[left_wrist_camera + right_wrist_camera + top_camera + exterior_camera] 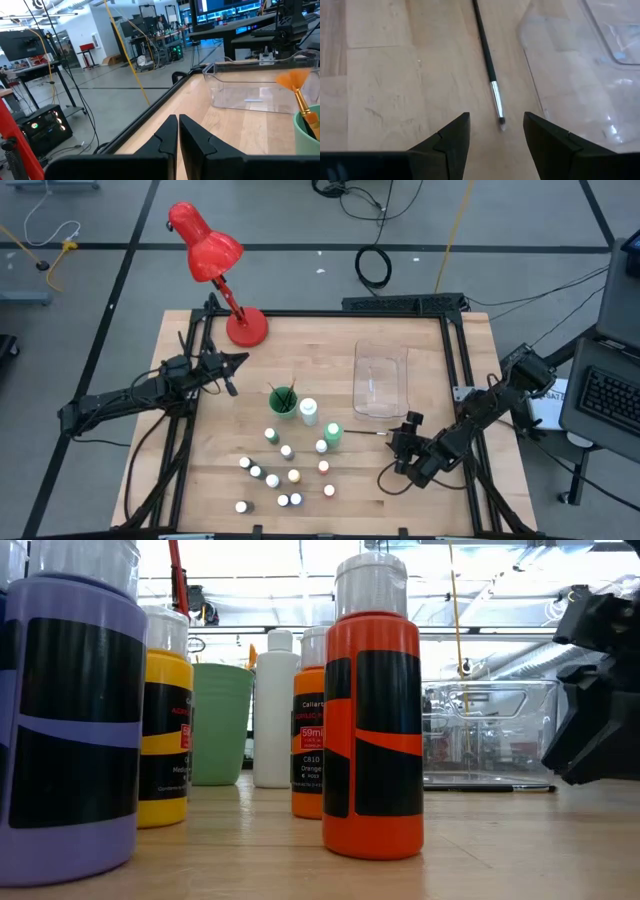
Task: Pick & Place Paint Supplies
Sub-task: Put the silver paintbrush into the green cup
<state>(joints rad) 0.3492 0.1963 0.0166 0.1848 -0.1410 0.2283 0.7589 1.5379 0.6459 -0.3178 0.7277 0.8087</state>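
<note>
Paintbrush between the right gripper's open fingers

Bottles stand nearest in the low view: a purple bottle (65, 720) at the edge, a yellow bottle (165, 720) behind it, and an orange bottle (372, 710) up front with a second orange bottle (310, 730) behind. Past these stand a white bottle (276, 710) and the green cup (220, 723).

From above, the small white-capped paint bottles (283, 473) are scattered over the near half of the wooden table (420, 510), some close together. Beyond them the green cup holds brushes, with the white bottle just beside it and a green-and-white bottle (333, 433) near that.

The right gripper (404, 442) is low over the table near the close corner of the clear tray (381, 380). Its fingers (447, 142) stand apart, holding nothing. A thin dark-handled paintbrush (488, 65) lies flat on the wood, its tip between them, touching neither. The brush lies just beside the tray's rim.

The left gripper (228, 377) hangs above the table's left side, near the red lamp (215, 265), fingers (165, 137) narrowed almost together and empty. Its wrist view shows an orange-bristled brush (295, 87) standing in the cup, the tray farther off
</note>
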